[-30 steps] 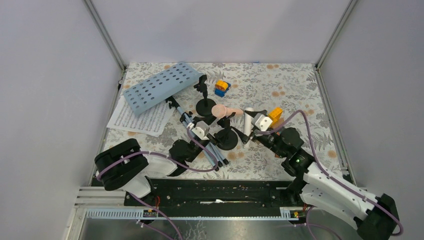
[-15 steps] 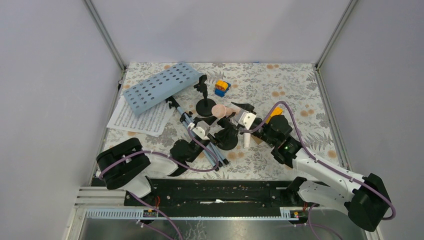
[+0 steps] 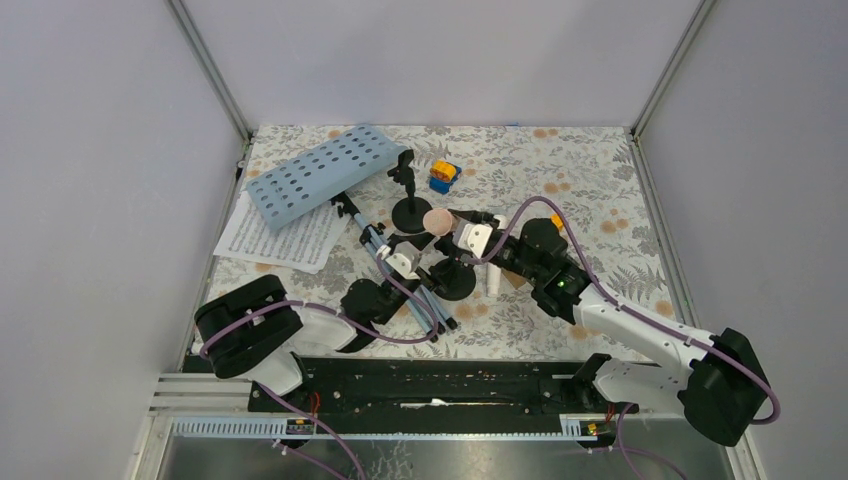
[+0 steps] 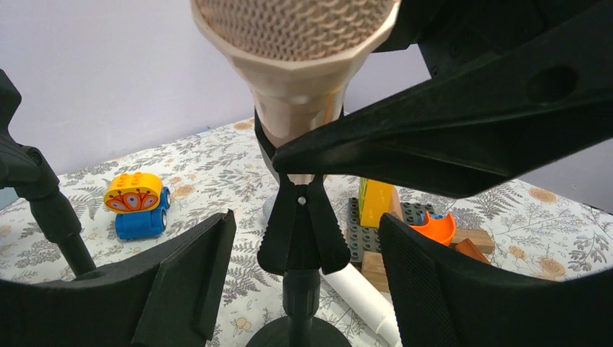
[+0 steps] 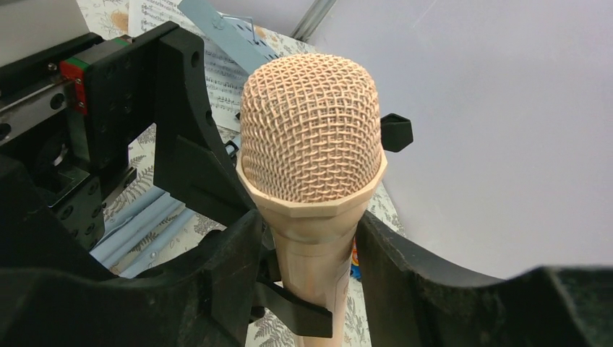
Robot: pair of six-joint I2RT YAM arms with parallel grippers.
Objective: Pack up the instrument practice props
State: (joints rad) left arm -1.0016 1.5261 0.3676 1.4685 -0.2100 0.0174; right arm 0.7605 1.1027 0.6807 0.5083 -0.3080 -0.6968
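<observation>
You've got 2 mics, 2 black round-based mic holders (nearer holder [image 3: 455, 284], far holder [image 3: 411, 210]), 1 light-blue perforated rack [image 3: 318, 176] and 1 spread of white sheet music [image 3: 285, 238]. The pink mesh-headed mic [image 3: 437, 220] sits clipped in the nearer holder, mid-table. Its head points left in the top view, tilted up, long axis approx left-right. The white mic [image 3: 493, 281] lies flat just right of that base, axis near-far. R gripper [image 3: 453, 224] straddles the pink handle; can't tell if clamped. L gripper [image 4: 303, 224] gapes wide round the holder's stem, not touching.
</observation>
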